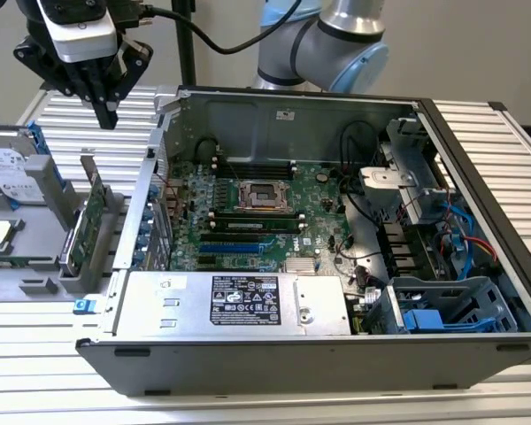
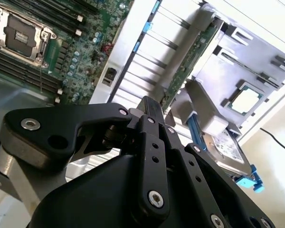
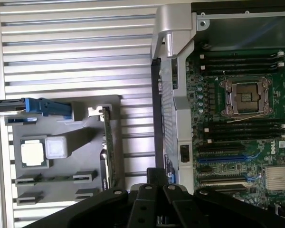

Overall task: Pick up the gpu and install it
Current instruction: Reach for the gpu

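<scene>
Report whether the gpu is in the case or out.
Out: the gpu stands on edge in the grey holder beside the case.

Open computer case (image 1: 478,142) lies on its side on the slatted desk (image 1: 504,390), lid off. Inside:
- green motherboard (image 1: 327,190) with a bare CPU socket (image 1: 264,195);
- silver power supply (image 1: 239,301) along the near wall;
- blue drive cage (image 1: 442,317) in the corner on the exterior view's right.

Grey parts fixture (image 1: 35,270) sits by the desk's edge on the exterior view's left. It carries a hard drive with blue rails (image 1: 9,173) and a loose CPU (image 3: 33,153).
</scene>
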